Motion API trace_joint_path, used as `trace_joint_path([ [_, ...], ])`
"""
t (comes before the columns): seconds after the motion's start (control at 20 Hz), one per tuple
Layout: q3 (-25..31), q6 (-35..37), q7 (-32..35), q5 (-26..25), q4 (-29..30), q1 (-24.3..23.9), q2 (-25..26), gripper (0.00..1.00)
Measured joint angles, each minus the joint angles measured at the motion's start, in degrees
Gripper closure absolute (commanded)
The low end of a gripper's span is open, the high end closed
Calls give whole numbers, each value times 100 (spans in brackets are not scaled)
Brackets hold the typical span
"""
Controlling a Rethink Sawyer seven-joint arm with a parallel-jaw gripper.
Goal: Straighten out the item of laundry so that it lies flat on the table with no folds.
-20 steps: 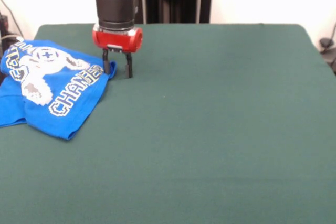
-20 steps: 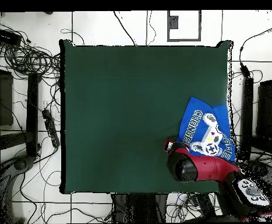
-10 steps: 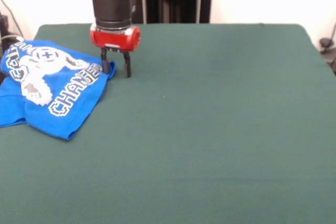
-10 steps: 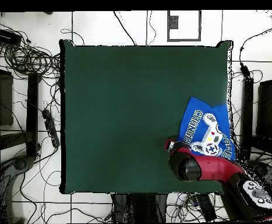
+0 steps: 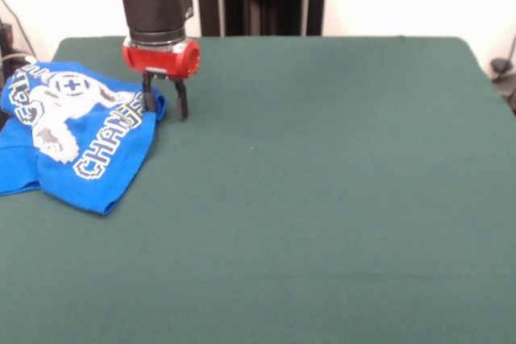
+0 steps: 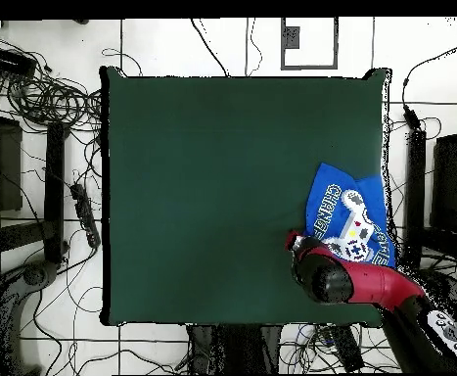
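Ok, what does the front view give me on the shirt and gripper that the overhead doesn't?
Front only: the gripper with both fingers apart, low at the T-shirt's edge. Overhead only: the whole table outline, the shirt near one side edge, floor cables; the arm hides the fingers. Both: the blue shirt rumpled, not flat.

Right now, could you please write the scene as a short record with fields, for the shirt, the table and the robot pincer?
item: small bright blue T-shirt with white-grey game controller print, folded and bunched, not flat
location of item: on the large dark green felt-covered table, at the left edge in the front view
lettering visible: "CHANGE", partly folded
pincer: black two-fingered pincer on the red and black arm, open
pincer position: at the shirt's right edge in the front view, one finger over the cloth, the other over the table
task state: not yet straightened
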Motion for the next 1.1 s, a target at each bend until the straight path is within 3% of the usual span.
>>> trace_joint_path([
  [0.05, 36, 28, -1, -15, 3, -36, 1, 0],
  [0.1, 68, 88, -1, -68, -5, -117, 2, 100],
  [1.1, 160, 129, -1, -240, 9, -270, -14, 100],
])
